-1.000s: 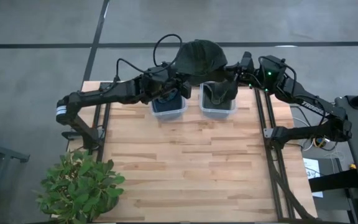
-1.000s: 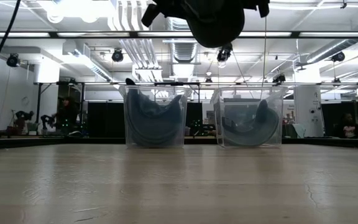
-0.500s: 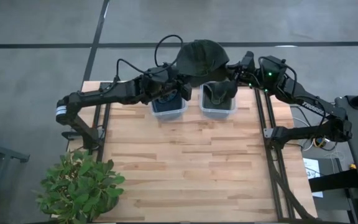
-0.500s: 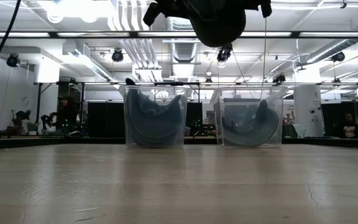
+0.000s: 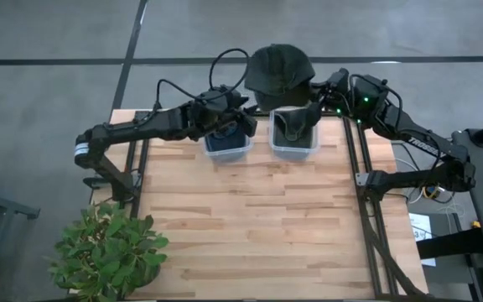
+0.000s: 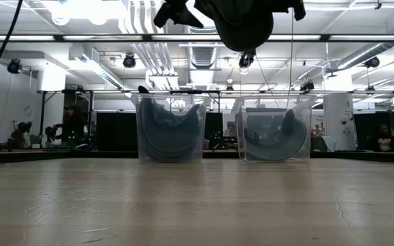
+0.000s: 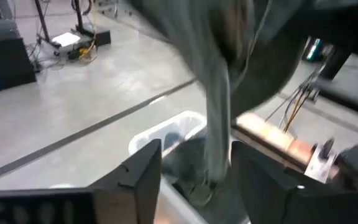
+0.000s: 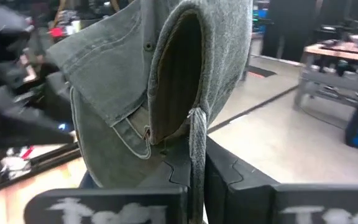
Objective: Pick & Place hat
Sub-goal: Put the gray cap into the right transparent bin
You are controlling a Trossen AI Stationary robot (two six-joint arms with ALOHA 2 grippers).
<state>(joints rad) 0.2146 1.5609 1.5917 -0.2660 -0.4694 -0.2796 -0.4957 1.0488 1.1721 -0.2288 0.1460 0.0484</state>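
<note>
Right gripper [image 8: 194, 171] clamped on dark hat [image 5: 280, 73], left gripper [image 7: 194, 165] spread apart beside it, wrist lettering apparently too blurred to read

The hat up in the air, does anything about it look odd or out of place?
Somewhat: the hat hangs lopsided above the two bins, pinched only by the right claw at its strap, while the open left claw has nothing clamped.

surface: light wood-plank table [image 5: 250, 226] on dark metal frame | far edge: two clear plastic bins seen side by side, apart, left bin [image 5: 227, 144] and right bin [image 5: 293, 139], dark hat-like item seen in each | near-left corner: potted plant [image 5: 107, 252] overlapping the edge | remaining planks bare
</note>
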